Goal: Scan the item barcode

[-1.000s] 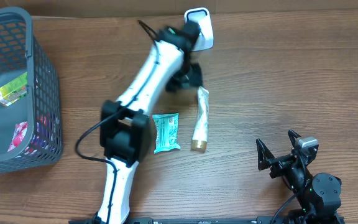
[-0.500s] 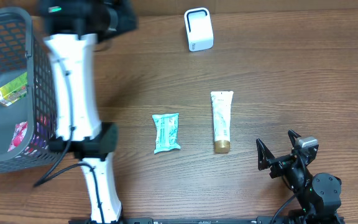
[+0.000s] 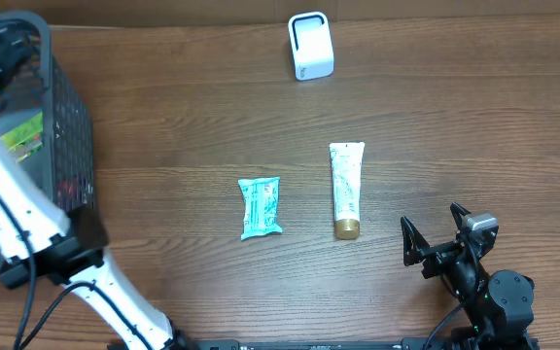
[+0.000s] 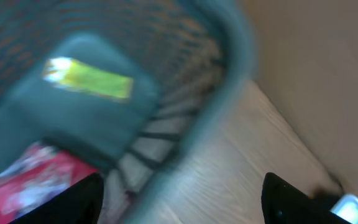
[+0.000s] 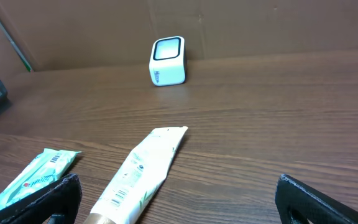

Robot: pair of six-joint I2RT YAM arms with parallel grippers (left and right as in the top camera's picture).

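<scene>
The white scanner point(image 3: 310, 46) stands at the table's back, also seen as the scanner point(image 5: 167, 60) in the right wrist view. A white tube with a gold cap point(image 3: 346, 190) and a teal packet point(image 3: 260, 207) lie flat mid-table; no gripper touches them. My left gripper point(image 3: 0, 51) hangs over the grey basket point(image 3: 74, 126) at far left. Its wrist view is blurred, and the left gripper point(image 4: 182, 202) is open and empty above the basket rim point(image 4: 229, 93). My right gripper point(image 3: 436, 245) rests open near the front right, with the tube point(image 5: 143, 171) lying ahead of it.
Inside the basket lie a green-yellow pack point(image 4: 89, 78) and a red packet point(image 4: 33, 177). The teal packet point(image 5: 33, 177) shows to the tube's left in the right wrist view. A brown wall runs behind the table's far edge.
My left arm swung from beside the scanner across to the basket at far left, its jaws widening. The tube now lies straighter and further right. The right arm has not moved.
</scene>
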